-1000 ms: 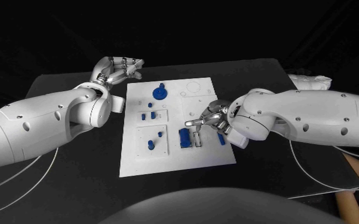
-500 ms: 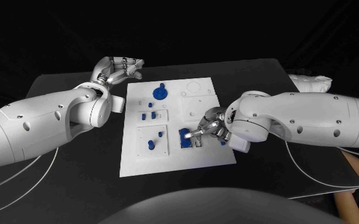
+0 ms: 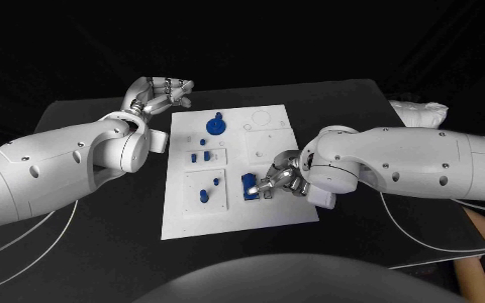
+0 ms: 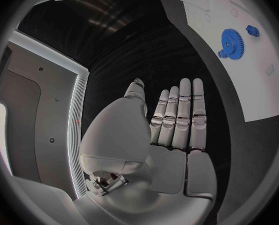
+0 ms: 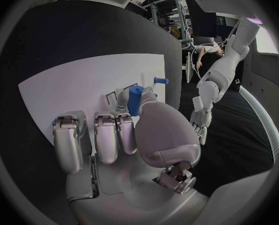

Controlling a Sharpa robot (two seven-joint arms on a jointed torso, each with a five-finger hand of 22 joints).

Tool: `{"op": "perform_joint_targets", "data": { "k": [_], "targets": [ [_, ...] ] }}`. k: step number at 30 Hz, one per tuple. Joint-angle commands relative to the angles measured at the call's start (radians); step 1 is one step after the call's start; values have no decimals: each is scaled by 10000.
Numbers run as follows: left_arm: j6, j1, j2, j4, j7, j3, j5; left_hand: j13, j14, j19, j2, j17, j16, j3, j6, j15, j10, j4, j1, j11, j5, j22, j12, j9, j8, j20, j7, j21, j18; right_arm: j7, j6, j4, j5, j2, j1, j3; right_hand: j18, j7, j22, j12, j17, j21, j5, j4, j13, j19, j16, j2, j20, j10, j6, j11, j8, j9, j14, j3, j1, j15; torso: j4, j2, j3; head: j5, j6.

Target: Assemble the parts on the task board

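Note:
The white task board (image 3: pixel 272 124) lies mid-table. A blue gear (image 3: pixel 215 125) sits at its far end, small blue pieces (image 3: pixel 203 156) in its left insets, and a blue block (image 3: pixel 249 185) near the front. My right hand (image 3: pixel 282 179) hovers low over the board's right front, just right of the block. In the right wrist view a short blue cylinder (image 5: pixel 135 99) sits on the board just past the thumb; a blue peg (image 5: pixel 160 80) stands beyond. My left hand (image 3: pixel 158 94) is off the board's far left corner, fingers straight and empty (image 4: pixel 171 130), with the gear (image 4: pixel 230 37) nearby.
A white bundle (image 3: pixel 420 112) lies at the table's far right edge. White cables (image 3: pixel 409 226) trail along both sides of the black table (image 3: pixel 343 106). My left forearm (image 3: pixel 81 156) stretches along the board's left side.
My right hand has slid nearer and leftward over the board toward the blue block, covering the blue piece that lay beside it. The left hand has stayed put.

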Motion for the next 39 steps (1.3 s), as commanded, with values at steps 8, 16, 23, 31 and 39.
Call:
{"op": "perform_joint_targets", "data": {
  "k": [8,16,23,31,39],
  "targets": [
    [134,7,6,31,59,8,-50,6,-48,54,103,-12,-21,-66,-79,-3,-51,-13,-10,8,42,-16,20,15,58,40,-10,-61,110,-122,174,-215,-127,124,-22,-1,-66,-93,2629,28,2634,45,-14,56,2628,1046,41,290,-73,1034,32,-114,41,124,1041,-18,45,-110,0,-4,4,-11,0],
    [147,7,18,25,59,8,-50,6,-48,54,103,-12,-21,-66,-79,-3,-51,-13,-10,8,42,-16,20,15,58,40,-10,-61,110,-185,228,-303,-210,167,-24,-1,-66,-127,2629,28,2634,45,-2,-106,2628,1046,41,423,-108,1034,40,-149,8,263,1041,46,285,-144,-5,-1,8,-6,0],
    [148,7,13,18,56,8,-50,6,-48,54,103,-12,-21,-66,-79,-3,-51,-13,-10,8,42,-16,20,15,58,40,-10,-61,110,-65,-1,-210,-210,109,-25,-1,-66,-135,2629,28,2634,45,-3,-176,2628,1046,41,430,-118,1034,42,-158,-8,309,1041,56,368,-154,-2,1,7,-14,0],
    [174,7,60,-25,46,8,-50,6,-48,54,103,-12,-21,-66,-79,-3,-51,-13,-10,8,42,-16,20,15,58,40,-10,-61,110,644,-1131,452,-263,-603,286,3,-66,0,2629,28,2634,45,192,-264,2628,1046,41,404,-102,1034,-282,-57,-643,126,1041,-39,444,-112,2,-14,-14,-95,0],
    [148,7,82,-43,34,8,-50,7,-53,58,120,-19,-15,-74,-81,-3,-53,-13,13,8,54,-31,24,16,63,42,-10,-73,111,342,-1174,1158,-1923,-1831,660,-5,-66,531,2629,28,2634,45,958,-423,2628,1046,41,291,227,1034,-545,430,-2702,-1428,1041,-169,555,281,-17,-10,-8,-332,0]
  ]
}}
